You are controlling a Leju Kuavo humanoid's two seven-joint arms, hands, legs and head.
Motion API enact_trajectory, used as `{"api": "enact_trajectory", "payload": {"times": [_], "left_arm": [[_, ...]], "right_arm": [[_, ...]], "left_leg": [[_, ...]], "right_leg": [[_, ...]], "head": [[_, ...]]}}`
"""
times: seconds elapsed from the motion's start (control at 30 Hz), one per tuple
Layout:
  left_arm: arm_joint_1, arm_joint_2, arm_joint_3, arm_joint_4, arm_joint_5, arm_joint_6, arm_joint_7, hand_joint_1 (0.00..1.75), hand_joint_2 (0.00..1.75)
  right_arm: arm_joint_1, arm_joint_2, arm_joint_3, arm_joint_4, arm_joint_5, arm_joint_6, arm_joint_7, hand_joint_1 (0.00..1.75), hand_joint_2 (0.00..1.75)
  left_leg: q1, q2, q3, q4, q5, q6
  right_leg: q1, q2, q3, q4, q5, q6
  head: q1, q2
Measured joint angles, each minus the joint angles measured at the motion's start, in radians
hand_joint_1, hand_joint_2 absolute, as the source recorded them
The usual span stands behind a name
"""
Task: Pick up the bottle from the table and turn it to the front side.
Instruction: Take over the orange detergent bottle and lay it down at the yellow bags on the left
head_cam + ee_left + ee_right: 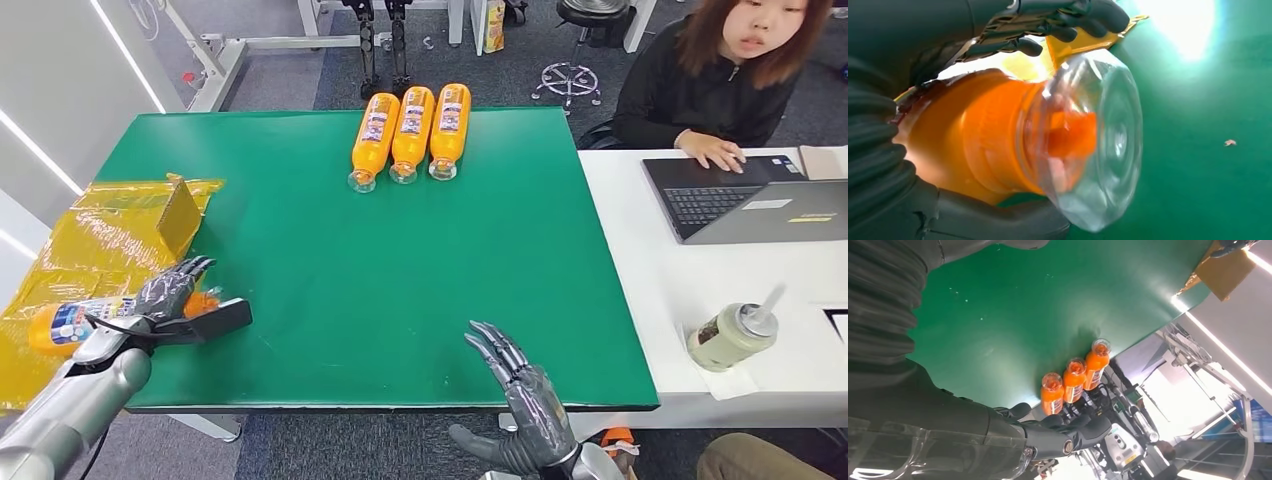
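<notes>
The left hand [170, 295] is open around the bottle [70, 322] at the table's near-left edge, needing firm hold while turning; the right hand [525, 395] is hovering open-fingered.

A lab or office workspace is suggested by a green-covered table [400, 300], a white desk [640, 200] with laptop [740, 200], and rolling stools [570, 70].

Orange bottle [70, 322] on its side, at table's left edge

Three bottles [410, 132] along far edge, green table [380, 270] middle open
</notes>
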Motion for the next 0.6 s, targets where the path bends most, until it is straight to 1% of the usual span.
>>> {"api": "enact_trajectory", "payload": {"times": [0.1,0.17,0.3,0.43,0.5,0.6], "left_arm": [[0.010,0.005,0.028,-0.014,0.006,-0.020,-0.059,0.00,1.75],[0.021,0.014,0.046,-0.045,0.018,-0.058,-0.106,0.00,1.75],[0.046,0.054,0.078,-0.175,0.104,-0.200,-0.194,0.00,1.75],[0.076,0.120,0.096,-0.377,0.235,-0.336,-0.206,0.00,1.75],[0.095,0.154,0.097,-0.484,0.295,-0.377,-0.199,0.00,1.75],[0.123,0.205,0.098,-0.641,0.391,-0.413,-0.190,0.00,1.75]], "right_arm": [[-0.006,0.003,0.000,0.008,0.008,-0.001,-0.003,0.00,1.75],[-0.016,0.005,-0.001,0.017,0.005,-0.001,-0.005,0.00,1.75],[-0.044,0.006,-0.004,0.039,-0.023,0.001,-0.012,0.00,1.75],[-0.064,0.006,-0.008,0.051,-0.039,0.006,-0.014,0.00,1.75],[-0.069,0.006,-0.010,0.054,-0.041,0.008,-0.014,0.00,1.75],[-0.072,0.007,-0.015,0.060,-0.041,0.014,-0.016,0.00,1.75]], "left_leg": [[0.000,0.000,0.000,0.000,0.000,0.000],[0.000,0.000,0.000,0.000,0.000,0.000],[0.000,0.000,-0.002,0.000,0.001,-0.001],[0.000,0.000,-0.002,0.000,0.001,-0.001],[0.000,0.000,-0.002,0.000,0.001,-0.001],[0.000,0.000,-0.002,0.000,0.001,-0.001]], "right_leg": [[0.000,0.000,-0.001,0.000,0.000,0.000],[0.000,0.000,-0.001,0.000,0.000,0.000],[0.000,0.000,-0.002,0.000,0.001,-0.001],[0.000,0.000,-0.002,0.000,0.000,-0.001],[0.000,0.000,-0.003,0.000,0.000,-0.001],[0.000,0.001,-0.003,0.000,0.000,-0.001]], "head": [[0.000,0.000],[0.000,0.000],[0.000,0.000],[0.000,0.000],[0.000,0.000],[0.000,0.000]]}}
